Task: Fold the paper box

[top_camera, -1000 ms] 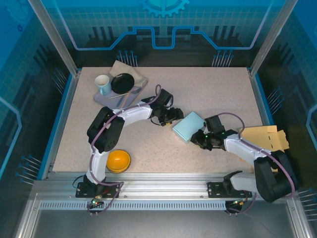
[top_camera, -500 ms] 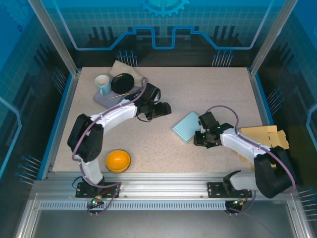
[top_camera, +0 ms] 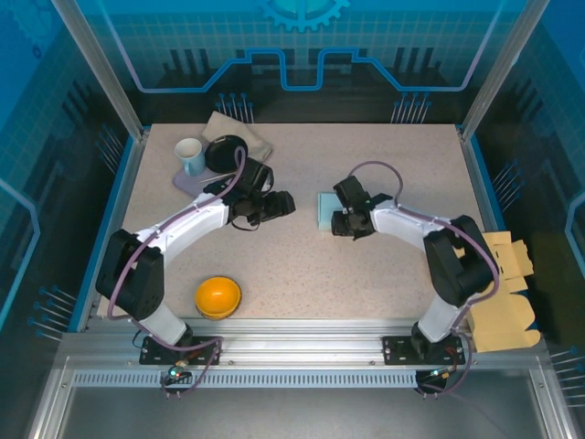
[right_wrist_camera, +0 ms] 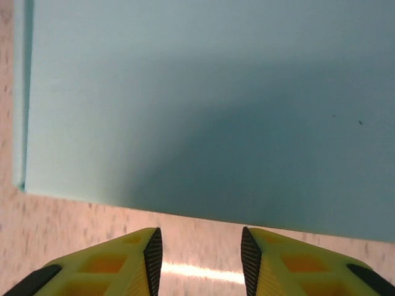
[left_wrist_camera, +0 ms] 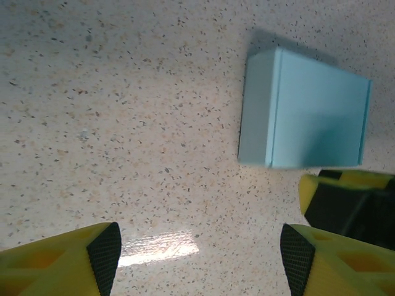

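Close to the table's near edge, left of centre, an orange bowl (top_camera: pixel 218 297). At the right edge, flat tan cardboard pieces (top_camera: pixel 508 261). Mid-table, a light blue paper box (top_camera: pixel 325 208), closed and lying flat. Right gripper (top_camera: pixel 342 222) just beside the box's near right side, jaws slightly apart over bare table, gripping nothing. Left gripper (top_camera: pixel 281 203) near the box's left side but clear of it, jaws wide apart, empty. Toward the far left corner, a light blue mug (top_camera: pixel 189 155), a black plate (top_camera: pixel 226 152) and a beige cloth (top_camera: pixel 239 131).
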`<state>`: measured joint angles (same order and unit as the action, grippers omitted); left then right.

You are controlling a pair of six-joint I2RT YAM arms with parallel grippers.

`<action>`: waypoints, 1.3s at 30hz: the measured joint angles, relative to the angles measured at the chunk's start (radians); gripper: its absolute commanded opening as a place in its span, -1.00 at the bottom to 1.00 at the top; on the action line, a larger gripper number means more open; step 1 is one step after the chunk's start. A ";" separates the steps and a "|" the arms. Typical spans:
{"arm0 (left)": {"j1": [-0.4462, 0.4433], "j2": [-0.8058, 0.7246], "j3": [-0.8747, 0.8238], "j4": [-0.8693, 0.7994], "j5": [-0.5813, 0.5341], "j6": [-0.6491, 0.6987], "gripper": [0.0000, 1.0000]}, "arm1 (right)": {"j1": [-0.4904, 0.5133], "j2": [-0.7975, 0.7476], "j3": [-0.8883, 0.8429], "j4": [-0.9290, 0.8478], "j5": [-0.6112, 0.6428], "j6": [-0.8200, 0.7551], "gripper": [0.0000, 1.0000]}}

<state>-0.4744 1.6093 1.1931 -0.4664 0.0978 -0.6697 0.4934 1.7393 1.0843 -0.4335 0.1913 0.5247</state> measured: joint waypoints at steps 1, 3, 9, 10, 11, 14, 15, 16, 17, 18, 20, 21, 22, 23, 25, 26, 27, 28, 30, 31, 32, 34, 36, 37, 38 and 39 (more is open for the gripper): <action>0.005 -0.004 -0.006 0.000 0.000 0.000 0.45 | -0.003 0.027 0.027 -0.006 0.009 -0.006 -0.17; 0.016 -0.014 -0.023 0.002 0.003 0.000 0.46 | -0.015 0.082 0.079 -0.021 0.023 -0.017 -0.16; 0.047 -0.021 -0.053 0.023 0.012 0.000 0.46 | -0.051 0.206 0.199 -0.061 0.054 -0.028 -0.12; 0.050 -0.021 -0.053 0.025 0.013 0.000 0.45 | -0.058 0.224 0.219 -0.069 0.059 -0.025 -0.12; 0.054 -0.021 -0.053 0.030 0.016 0.000 0.45 | -0.068 0.242 0.241 -0.075 0.063 -0.022 -0.11; 0.063 -0.021 -0.053 0.042 0.023 0.000 0.45 | -0.104 0.284 0.299 -0.085 0.063 -0.007 -0.11; 0.065 -0.021 -0.053 0.045 0.023 0.001 0.45 | -0.116 0.297 0.320 -0.091 0.063 -0.003 -0.10; 0.066 -0.020 -0.053 0.047 0.023 0.003 0.46 | -0.130 0.314 0.348 -0.095 0.063 0.000 -0.10; 0.067 -0.019 -0.053 0.049 0.023 0.008 0.45 | -0.143 0.335 0.379 -0.100 0.063 0.003 -0.10; 0.067 -0.018 -0.053 0.051 0.023 0.012 0.45 | -0.152 0.356 0.410 -0.103 0.062 0.006 -0.10; 0.067 -0.015 -0.053 0.053 0.024 0.017 0.45 | -0.168 0.411 0.494 -0.115 0.062 0.006 -0.10; 0.067 -0.014 -0.053 0.053 0.026 0.018 0.45 | -0.171 0.436 0.534 -0.125 0.063 0.006 -0.10; 0.068 -0.013 -0.053 0.053 0.027 0.018 0.46 | -0.173 0.465 0.580 -0.133 0.062 0.005 -0.10; 0.068 -0.012 -0.053 0.053 0.029 0.018 0.46 | -0.174 0.497 0.630 -0.140 0.062 0.005 -0.10; 0.070 -0.012 -0.053 0.053 0.030 0.019 0.45 | -0.174 0.544 0.708 -0.158 0.063 0.000 -0.09; 0.070 -0.012 -0.053 0.053 0.030 0.018 0.45 | -0.175 0.565 0.744 -0.168 0.062 -0.003 -0.09; 0.071 -0.012 -0.053 0.053 0.030 0.018 0.45 | -0.177 0.578 0.768 -0.174 0.062 -0.006 -0.09; 0.071 -0.012 -0.053 0.053 0.030 0.018 0.45 | -0.182 0.594 0.798 -0.184 0.060 -0.011 -0.09; 0.071 -0.012 -0.053 0.053 0.030 0.018 0.45 | -0.195 0.613 0.837 -0.193 0.058 -0.023 -0.09; 0.071 -0.012 -0.053 0.053 0.030 0.018 0.45 | -0.203 0.618 0.854 -0.204 0.059 -0.032 -0.09; 0.071 -0.013 -0.053 0.053 0.030 0.019 0.45 | -0.213 0.620 0.863 -0.214 0.060 -0.039 -0.09; 0.071 -0.020 -0.053 0.052 0.029 0.020 0.45 | -0.230 0.609 0.864 -0.230 0.064 -0.052 -0.09; 0.071 -0.041 -0.059 0.051 0.029 0.024 0.45 | -0.246 0.562 0.805 -0.224 0.069 -0.061 -0.07; 0.071 -0.061 -0.066 0.048 0.027 0.026 0.45 | -0.253 0.509 0.737 -0.228 0.073 -0.063 -0.06; 0.071 -0.080 -0.072 0.043 0.024 0.026 0.45 | -0.260 0.450 0.669 -0.233 0.075 -0.064 -0.05; 0.071 -0.101 -0.079 0.040 0.021 0.027 0.45 | -0.266 0.390 0.606 -0.237 0.079 -0.065 -0.04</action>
<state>-0.4030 1.5078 1.1145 -0.4259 0.1188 -0.6430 0.2272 2.1296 1.6901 -0.6704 0.2703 0.4599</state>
